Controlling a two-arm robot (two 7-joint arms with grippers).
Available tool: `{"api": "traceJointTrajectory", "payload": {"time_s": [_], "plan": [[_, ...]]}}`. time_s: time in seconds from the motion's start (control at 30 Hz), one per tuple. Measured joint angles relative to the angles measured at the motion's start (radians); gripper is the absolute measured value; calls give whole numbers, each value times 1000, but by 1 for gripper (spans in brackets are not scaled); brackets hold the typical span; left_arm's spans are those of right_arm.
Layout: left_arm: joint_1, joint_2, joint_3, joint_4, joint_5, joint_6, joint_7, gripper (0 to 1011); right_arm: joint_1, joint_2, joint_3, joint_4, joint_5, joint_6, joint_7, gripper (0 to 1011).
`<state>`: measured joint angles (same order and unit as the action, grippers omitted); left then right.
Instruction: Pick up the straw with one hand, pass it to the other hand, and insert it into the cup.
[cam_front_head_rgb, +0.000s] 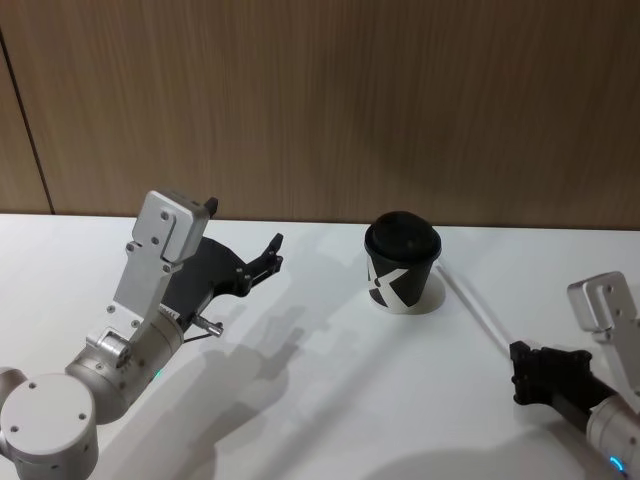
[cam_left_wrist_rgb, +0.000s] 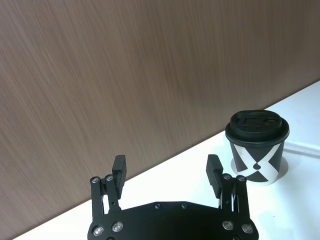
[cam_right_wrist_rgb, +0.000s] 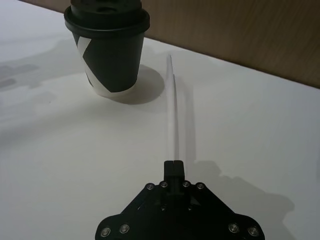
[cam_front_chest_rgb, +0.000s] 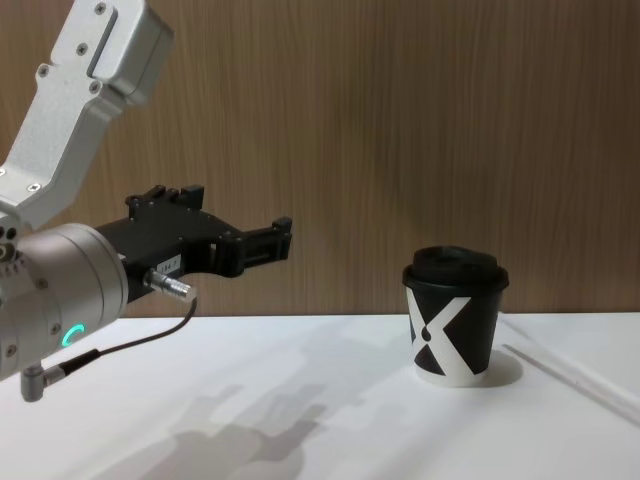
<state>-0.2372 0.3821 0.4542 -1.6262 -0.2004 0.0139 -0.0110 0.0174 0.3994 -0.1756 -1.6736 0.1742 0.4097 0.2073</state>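
Right gripper is pinched shut on the near end of the straw, which stretches over the white surface to just beside the cup. Left gripper hangs left of the cup, jaws wide, holding nothing.

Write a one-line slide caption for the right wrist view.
Right claw shut on one end of the white straw, black lidded cup just beyond.
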Motion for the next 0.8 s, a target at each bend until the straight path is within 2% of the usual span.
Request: {"api": "traceJointTrajectory", "payload": {"time_s": [0.4,0.8], "plan": [[0,0,0,0,0,0,0,1003,-7,82,19,-6,-57,-149,39,0],[0,0,0,0,0,0,0,1003,-40,203,81,-33,-114,-330,87,0]]}}
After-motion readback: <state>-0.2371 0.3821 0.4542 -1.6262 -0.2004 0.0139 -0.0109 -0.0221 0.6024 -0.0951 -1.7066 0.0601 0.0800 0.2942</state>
